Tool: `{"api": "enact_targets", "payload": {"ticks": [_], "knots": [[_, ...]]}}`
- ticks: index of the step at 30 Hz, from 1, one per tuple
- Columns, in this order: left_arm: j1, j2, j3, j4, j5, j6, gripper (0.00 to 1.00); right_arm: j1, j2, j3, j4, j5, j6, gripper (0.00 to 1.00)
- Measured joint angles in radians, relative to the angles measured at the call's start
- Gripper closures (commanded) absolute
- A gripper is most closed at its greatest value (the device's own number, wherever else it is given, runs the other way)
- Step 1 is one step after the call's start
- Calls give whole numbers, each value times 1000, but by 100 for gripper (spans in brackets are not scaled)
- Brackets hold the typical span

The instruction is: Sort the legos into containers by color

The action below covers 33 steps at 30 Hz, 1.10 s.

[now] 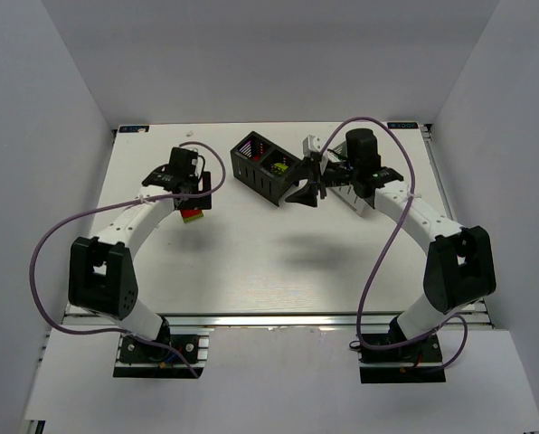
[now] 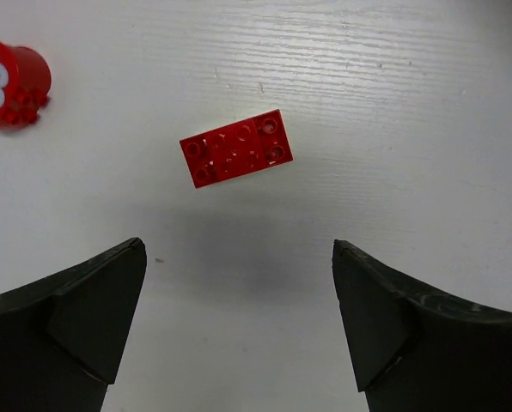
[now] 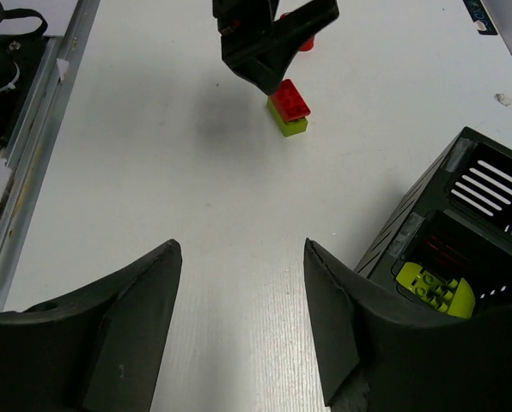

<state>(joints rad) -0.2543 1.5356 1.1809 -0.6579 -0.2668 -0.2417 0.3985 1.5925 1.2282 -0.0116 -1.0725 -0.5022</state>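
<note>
A red brick on a green one [image 1: 192, 215] stands on the table at the left; the left wrist view shows its red top [image 2: 236, 148], and it also shows in the right wrist view [image 3: 289, 109]. My left gripper [image 1: 195, 201] hangs open and empty just above it [image 2: 239, 249]. The black bin [image 1: 265, 167] holds a yellow-green brick [image 3: 436, 287] and something red. My right gripper [image 1: 306, 195] is open and empty over bare table right of the black bin [image 3: 243, 245]. The white bin [image 1: 313, 145] is mostly hidden under my right arm.
A red round piece with a pale flower face [image 2: 7, 81] lies left of the red brick. The table's front rail [image 3: 33, 154] runs along the edge. White walls close the back and both sides.
</note>
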Motion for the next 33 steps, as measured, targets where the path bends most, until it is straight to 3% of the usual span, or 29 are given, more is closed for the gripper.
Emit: {"api": "enact_targets", "payload": {"ticks": [9,15,22,33], "knots": [[2,27,-8,83,106,433,4,-12,-15,-14,-18,-2,-7,35],[2,101,3,90,153,644,7,-13,-16,-15,-25,-3,-6,35],[8,252,16,86,184,764,8,-13,-27,-16,-77,1,-11,35],[22,272,43,122,185,809,12,-13,-48,-16,-120,22,-24,35]]}}
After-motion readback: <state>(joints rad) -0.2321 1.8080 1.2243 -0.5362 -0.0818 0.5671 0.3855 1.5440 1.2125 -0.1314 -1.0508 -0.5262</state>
